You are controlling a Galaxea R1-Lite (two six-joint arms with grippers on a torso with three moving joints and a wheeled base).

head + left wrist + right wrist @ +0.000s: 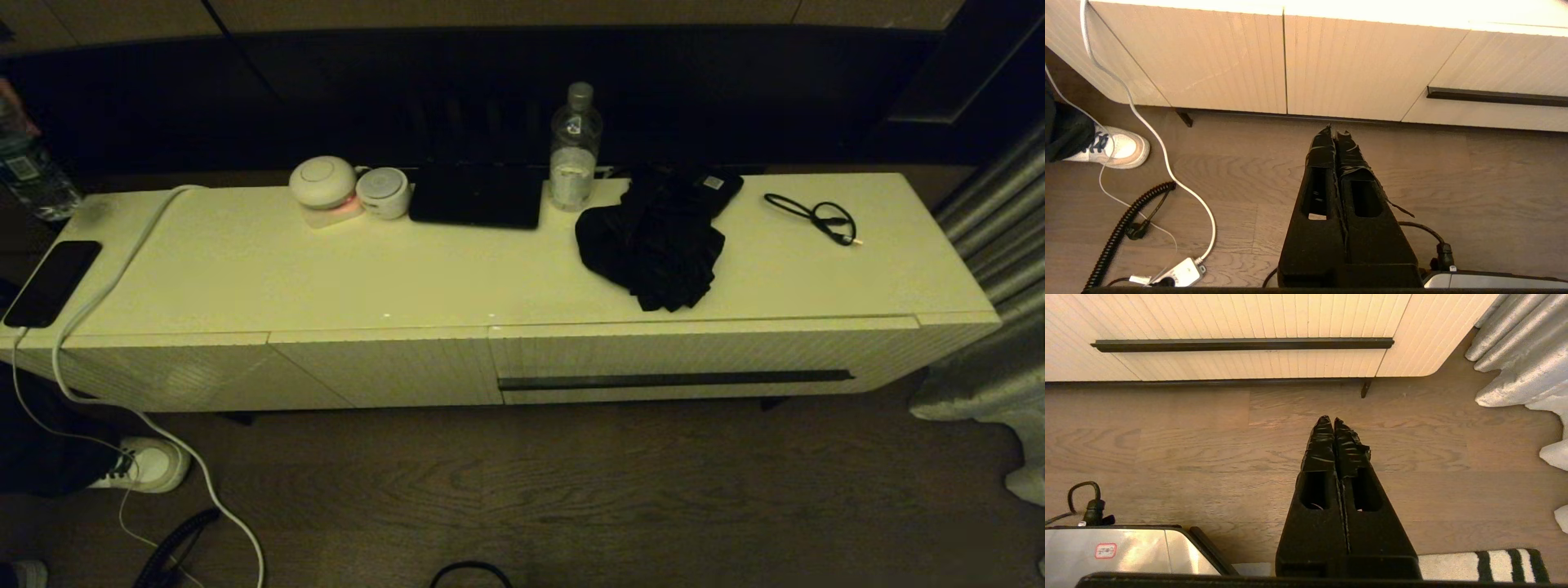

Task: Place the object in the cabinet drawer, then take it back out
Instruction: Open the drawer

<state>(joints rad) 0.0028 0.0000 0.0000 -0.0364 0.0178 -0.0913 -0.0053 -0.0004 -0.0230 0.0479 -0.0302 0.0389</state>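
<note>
The black fabric bundle (653,241) lies crumpled on the cabinet top, right of centre, near the front edge. Below it the cabinet drawer (702,359) is pushed in, its dark handle strip (676,380) running along the ribbed front; the same drawer (1241,330) shows in the right wrist view. My left gripper (1335,130) hangs shut over the wooden floor in front of the plain ribbed panels, holding nothing. My right gripper (1331,420) is shut too, low over the floor before the drawer handle (1241,344). Neither arm appears in the head view.
On the cabinet top stand a water bottle (575,151), a flat black device (478,196), two round white gadgets (347,189), a thin black cable (819,217) and a phone (51,282). A white cable (122,261) drops to the floor. A shoe (151,464) stands left; curtains (1000,269) hang right.
</note>
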